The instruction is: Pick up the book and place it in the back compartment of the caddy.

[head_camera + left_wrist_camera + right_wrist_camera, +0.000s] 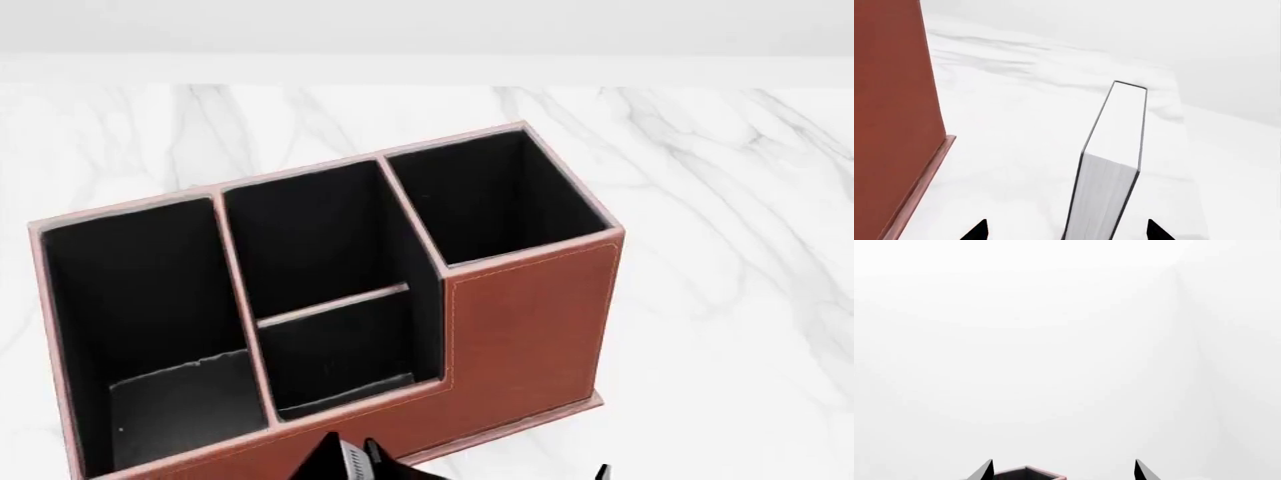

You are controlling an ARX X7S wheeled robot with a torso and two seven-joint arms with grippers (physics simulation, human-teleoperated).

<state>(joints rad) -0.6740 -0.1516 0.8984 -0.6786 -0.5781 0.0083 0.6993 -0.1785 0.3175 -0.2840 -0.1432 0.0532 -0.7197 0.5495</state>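
Note:
The book (1111,150), white all over, stands on edge on the marble table. My left gripper (1067,231) is open, one black fingertip on each side of the book with a clear gap on both sides. The caddy (527,320), reddish-brown with black lining, fills the head view, and its outer wall (894,125) rises beside the book. The back compartment (340,355) is the taller far half of the split middle section, and nothing is in it. My right gripper (1063,471) is open and holds nothing. A corner of the caddy (1027,473) shows between its tips.
The white marble table (721,200) stretches around the caddy. Its edge (1187,150) runs close beside the book, on the side away from the caddy. A plain white wall stands behind the table.

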